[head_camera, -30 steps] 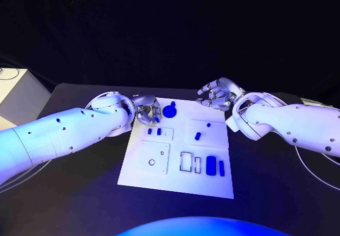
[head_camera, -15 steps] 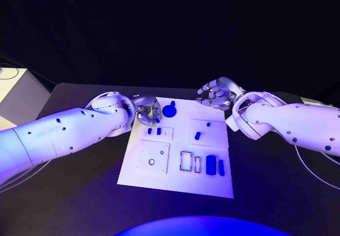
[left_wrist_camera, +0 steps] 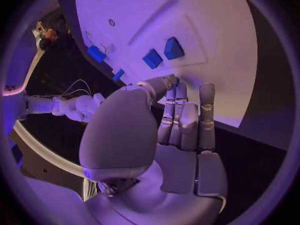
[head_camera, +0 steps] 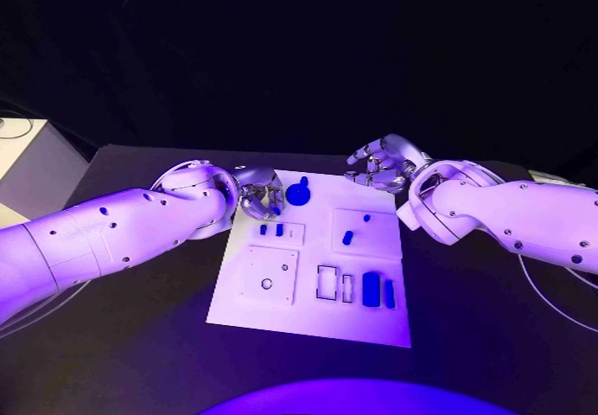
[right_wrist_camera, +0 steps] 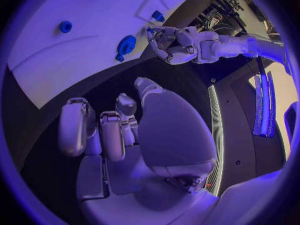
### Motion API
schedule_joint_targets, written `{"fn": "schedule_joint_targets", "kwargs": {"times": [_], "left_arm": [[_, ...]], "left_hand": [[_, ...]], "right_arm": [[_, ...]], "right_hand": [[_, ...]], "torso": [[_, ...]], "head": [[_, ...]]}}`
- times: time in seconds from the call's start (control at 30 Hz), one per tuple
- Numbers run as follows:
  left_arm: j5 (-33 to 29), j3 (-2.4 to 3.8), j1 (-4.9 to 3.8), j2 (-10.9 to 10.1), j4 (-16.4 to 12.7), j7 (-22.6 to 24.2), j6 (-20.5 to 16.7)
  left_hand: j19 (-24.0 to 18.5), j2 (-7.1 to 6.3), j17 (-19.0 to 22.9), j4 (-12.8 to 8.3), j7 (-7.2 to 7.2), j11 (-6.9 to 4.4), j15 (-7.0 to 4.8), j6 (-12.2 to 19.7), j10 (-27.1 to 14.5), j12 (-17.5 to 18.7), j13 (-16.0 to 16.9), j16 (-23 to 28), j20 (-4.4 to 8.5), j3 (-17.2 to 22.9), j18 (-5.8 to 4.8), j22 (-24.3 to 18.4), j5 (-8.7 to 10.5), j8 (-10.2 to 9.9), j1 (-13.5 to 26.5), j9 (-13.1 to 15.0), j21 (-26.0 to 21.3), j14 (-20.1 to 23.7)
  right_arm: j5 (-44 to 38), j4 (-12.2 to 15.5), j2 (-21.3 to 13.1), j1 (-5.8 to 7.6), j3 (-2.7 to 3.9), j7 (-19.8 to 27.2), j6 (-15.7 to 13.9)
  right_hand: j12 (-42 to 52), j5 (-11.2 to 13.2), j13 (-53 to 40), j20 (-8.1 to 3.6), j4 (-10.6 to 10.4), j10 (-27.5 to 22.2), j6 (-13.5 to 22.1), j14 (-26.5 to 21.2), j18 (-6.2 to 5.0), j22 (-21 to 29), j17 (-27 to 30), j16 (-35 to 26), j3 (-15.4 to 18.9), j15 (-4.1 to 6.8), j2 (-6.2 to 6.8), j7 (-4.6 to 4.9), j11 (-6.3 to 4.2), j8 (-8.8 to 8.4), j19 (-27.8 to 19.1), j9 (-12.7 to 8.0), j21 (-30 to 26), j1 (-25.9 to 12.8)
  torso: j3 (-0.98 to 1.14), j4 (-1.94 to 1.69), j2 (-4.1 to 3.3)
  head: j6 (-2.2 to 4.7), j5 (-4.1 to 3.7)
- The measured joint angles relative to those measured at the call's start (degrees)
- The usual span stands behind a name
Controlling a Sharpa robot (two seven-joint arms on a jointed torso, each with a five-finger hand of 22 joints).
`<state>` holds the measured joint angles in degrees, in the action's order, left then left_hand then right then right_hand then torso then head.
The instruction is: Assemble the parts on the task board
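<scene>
The round blue part point(head_camera: 299, 194) lay at the far edge of the task board point(head_camera: 312, 320), just beside the left hand point(head_camera: 258, 201) — holding a small blue part, fingers loosely curled — while the right hand point(head_camera: 380, 166) hovered farther off over the dark surface point(head_camera: 149, 346), open and holding nothing.

The task board point(head_camera: 312, 285) is white, with faint outlined squares and dark-edged rectangular slots across it. The parts are blue: a rounded piece with a stem point(head_camera: 299, 194), a small oblong point(head_camera: 350, 238), two short pegs point(head_camera: 272, 231), and upright bars point(head_camera: 372, 289) that look darker, perhaps navy. The worktop point(head_camera: 137, 346) is black. Both arms are white; the left hand point(head_camera: 259, 197) and right hand point(head_camera: 378, 166) are silver.
</scene>
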<state>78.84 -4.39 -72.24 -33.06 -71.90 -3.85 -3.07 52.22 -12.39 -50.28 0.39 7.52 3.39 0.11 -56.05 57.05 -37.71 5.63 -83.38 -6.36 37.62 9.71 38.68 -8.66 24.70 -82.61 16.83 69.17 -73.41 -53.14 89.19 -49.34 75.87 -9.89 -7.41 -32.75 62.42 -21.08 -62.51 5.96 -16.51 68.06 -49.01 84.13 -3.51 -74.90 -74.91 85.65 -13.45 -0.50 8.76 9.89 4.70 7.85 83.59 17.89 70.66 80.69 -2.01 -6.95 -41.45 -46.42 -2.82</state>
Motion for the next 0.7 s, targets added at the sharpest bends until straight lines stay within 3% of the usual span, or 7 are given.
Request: {"fn": "schedule_joint_targets", "kwargs": {"times": [0.37,0.7], "left_arm": [[0.0,-0.06,-0.03,0.1,0.1,-0.1,0.1],[0.0,-0.13,0.04,-0.2,-0.4,0.0,0.1]], "left_hand": [[0.0,-0.27,0.8,-0.4,0.04,0.13,0.00,0.1,-0.1,-0.1,0.4,0.0,0.00,-0.4,0.00,-0.6,0.00,-0.7,0.5,0.2,0.0,0.0],[-0.1,-0.05,0.5,-0.8,0.33,0.79,0.37,1.4,-3.1,-3.2,2.3,-0.4,-0.14,-1.1,0.00,-0.9,-0.02,-2.0,0.7,0.2,-0.2,0.4]], "right_arm": [[0.0,0.0,0.0,0.00,0.00,0.0,0.0],[0.0,-0.1,0.0,0.00,0.00,0.0,0.0]], "right_hand": [[0.0,0.0,0.0,0.00,0.0,0.0,0.0,0.0,0.00,0.0,0.0,0.0,0.0,0.00,0.00,0.00,0.00,0.00,0.0,0.0,0.0,0.0],[0.0,0.0,0.0,0.00,0.0,0.0,0.0,0.0,0.00,0.0,0.0,0.0,0.0,0.00,0.00,0.00,0.00,0.00,0.0,0.0,0.0,0.0]], "torso": [[0.02,0.02,-0.01],[-0.01,0.03,0.03]], "head": [[-0.20,-0.10],[-0.23,-0.13]]}}
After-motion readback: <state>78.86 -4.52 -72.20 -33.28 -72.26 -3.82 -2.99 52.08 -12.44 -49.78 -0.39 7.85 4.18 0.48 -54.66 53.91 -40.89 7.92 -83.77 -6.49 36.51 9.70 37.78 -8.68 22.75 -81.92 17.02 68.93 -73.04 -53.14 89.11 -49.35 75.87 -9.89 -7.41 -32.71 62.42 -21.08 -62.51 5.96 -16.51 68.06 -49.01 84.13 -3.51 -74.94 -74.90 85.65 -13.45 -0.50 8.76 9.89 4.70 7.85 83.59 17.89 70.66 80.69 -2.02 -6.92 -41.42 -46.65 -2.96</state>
